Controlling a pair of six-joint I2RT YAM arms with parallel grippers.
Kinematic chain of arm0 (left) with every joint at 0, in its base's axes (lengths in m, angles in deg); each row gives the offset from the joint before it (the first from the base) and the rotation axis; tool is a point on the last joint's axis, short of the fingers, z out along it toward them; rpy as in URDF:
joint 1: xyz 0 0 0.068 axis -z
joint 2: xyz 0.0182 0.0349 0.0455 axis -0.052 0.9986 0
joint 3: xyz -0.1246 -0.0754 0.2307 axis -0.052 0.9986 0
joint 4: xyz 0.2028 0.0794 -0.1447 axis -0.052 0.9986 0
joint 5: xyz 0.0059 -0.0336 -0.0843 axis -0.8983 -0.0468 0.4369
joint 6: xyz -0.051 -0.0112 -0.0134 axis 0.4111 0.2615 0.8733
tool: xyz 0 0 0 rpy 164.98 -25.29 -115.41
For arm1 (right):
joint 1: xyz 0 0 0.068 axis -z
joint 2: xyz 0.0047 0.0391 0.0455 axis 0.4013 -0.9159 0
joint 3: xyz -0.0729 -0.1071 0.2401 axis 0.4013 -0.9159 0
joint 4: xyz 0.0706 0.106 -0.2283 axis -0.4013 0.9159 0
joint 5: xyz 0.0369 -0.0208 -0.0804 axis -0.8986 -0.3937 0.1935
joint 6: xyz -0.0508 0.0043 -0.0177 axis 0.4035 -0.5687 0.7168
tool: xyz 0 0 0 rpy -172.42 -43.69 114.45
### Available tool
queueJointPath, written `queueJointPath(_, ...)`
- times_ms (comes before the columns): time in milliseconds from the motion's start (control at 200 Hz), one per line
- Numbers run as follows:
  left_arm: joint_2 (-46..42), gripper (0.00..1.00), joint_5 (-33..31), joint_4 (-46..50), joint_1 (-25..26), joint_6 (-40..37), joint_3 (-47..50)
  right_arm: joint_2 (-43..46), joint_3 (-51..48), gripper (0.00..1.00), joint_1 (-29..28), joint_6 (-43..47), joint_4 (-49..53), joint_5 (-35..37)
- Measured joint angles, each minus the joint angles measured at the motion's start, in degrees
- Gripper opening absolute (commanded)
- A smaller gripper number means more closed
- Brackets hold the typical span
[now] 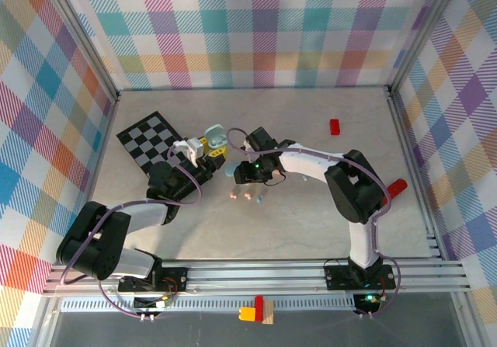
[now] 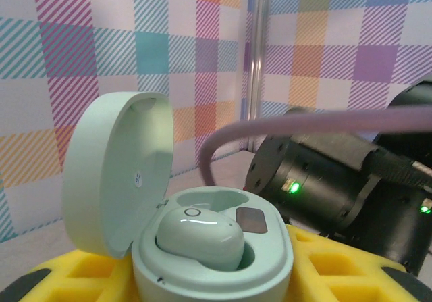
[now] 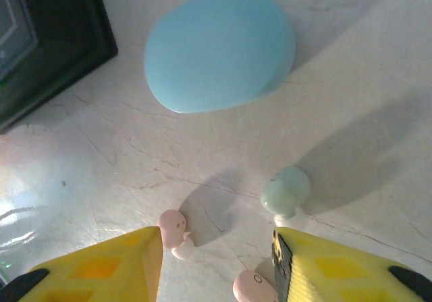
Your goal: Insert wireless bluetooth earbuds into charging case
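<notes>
The left end effector point(image 2: 212, 282) is clamped on the open mint case point(image 2: 223, 261), one seated earbud point(image 2: 199, 238) inside. The right end effector point(image 3: 216, 261), fingers apart, hovers above the tabletop point(image 3: 378, 79). The loose mint earbud point(image 3: 285, 190) lies at one o'clock, so closing here may catch a pink earbud point(image 3: 174, 231).

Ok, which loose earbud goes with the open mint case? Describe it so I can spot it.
In the right wrist view, on the marble table, find the closed light blue case. Below it to the right, just above the right arm's yellow fingers, lies the mint earbud. The pink earbuds beside it differ: it alone is pale green.
</notes>
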Motion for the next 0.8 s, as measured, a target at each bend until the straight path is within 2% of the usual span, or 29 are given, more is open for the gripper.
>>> queueJointPath(175, 0.0, 0.43, -0.83, 0.0, -2.1, 0.17, 0.0, 0.15, 3.48, 0.44, -0.66, 3.61, 4.13, 6.69)
queueJointPath(350, 0.11, 0.43, -2.8, 0.0, -6.84, 1.79, 0.02, -1.86, 9.94, 0.41, -3.56, 4.72, 9.11, 15.37)
queueJointPath(475, 0.17, 0.43, -4.07, -0.02, -9.7, 3.06, 0.02, -3.39, 11.52, 0.48, -5.01, 3.26, 11.26, 17.88)
queueJointPath(800, 0.17, 0.43, -4.92, 0.0, -12.98, 4.55, 0.02, -9.68, 16.5, 0.49, -6.23, -0.44, 17.7, 25.44)
